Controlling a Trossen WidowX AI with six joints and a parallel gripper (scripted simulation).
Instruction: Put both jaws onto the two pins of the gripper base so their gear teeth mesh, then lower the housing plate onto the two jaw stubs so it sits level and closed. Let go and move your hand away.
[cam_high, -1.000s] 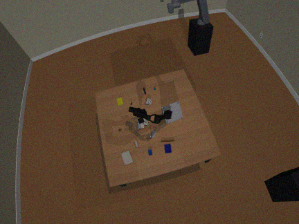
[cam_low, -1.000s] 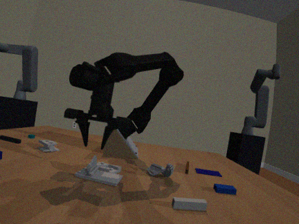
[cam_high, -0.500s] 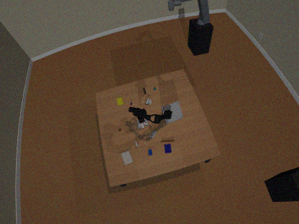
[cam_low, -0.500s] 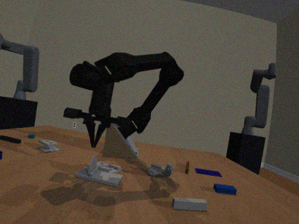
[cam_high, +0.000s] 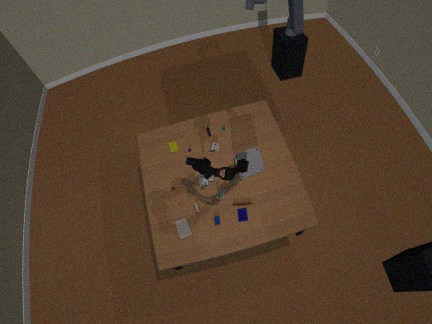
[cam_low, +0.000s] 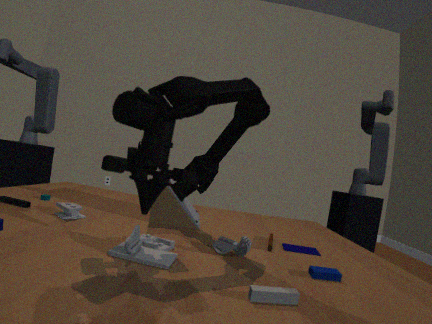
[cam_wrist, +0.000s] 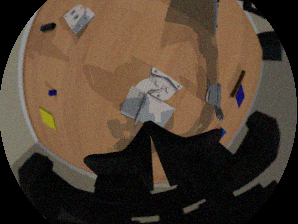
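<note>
The gripper base (cam_wrist: 170, 86) (cam_low: 162, 260) is pale grey and lies on the table, with small round bosses on top. An upright pale blade (cam_low: 134, 240) stands on it; I cannot tell surely if this is a jaw. A grey jaw (cam_low: 232, 246) (cam_wrist: 215, 94) lies apart on the table. The housing plate (cam_wrist: 79, 17) (cam_low: 70, 210) seems to be the pale part with two holes, lying farther off. My gripper (cam_low: 145, 210) (cam_wrist: 148, 124) is shut and empty, above the base and clear of it. Its fingers hide part of the base's near side in the wrist view.
A white block (cam_low: 274, 295), a blue block (cam_low: 325, 273), a dark blue plate (cam_low: 301, 249) and a brown stick (cam_low: 270, 242) lie beyond the loose jaw. A yellow plate (cam_wrist: 47, 118) and a black bar (cam_wrist: 48, 27) lie on the other side. A grey plate (cam_high: 255, 162) lies by the arm's foot.
</note>
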